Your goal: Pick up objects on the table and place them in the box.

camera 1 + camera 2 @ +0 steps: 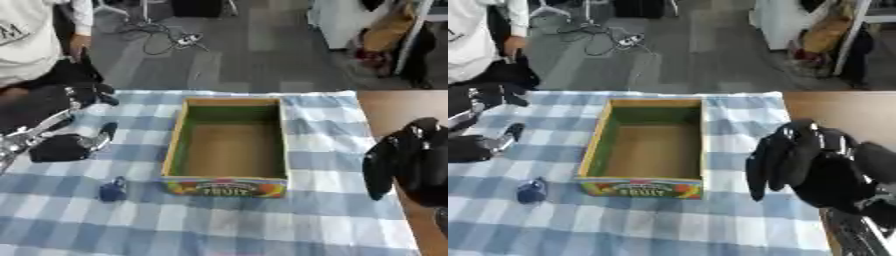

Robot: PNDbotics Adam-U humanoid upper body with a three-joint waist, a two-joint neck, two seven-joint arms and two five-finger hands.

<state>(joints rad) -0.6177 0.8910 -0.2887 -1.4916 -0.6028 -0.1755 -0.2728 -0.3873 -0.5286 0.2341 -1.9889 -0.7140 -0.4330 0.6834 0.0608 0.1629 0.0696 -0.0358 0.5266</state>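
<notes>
One small dark blue object (112, 190) sits on the checked tablecloth (262, 220), lower left of frame, just off the box's front-left corner. Left hand (66, 147) lies at the left edge above it, near but not touching; can't tell whether its fingers are curled or slack. Cardboard box (229, 145) stands open at centre, "FRUIT" on the front wall. Right hand (798, 165) hangs at the right edge, fingers relaxed and pointing down, holding nothing, well apart from the object.

Small dark-blue object (112, 190) lies just left of empty open box (231, 144).
</notes>
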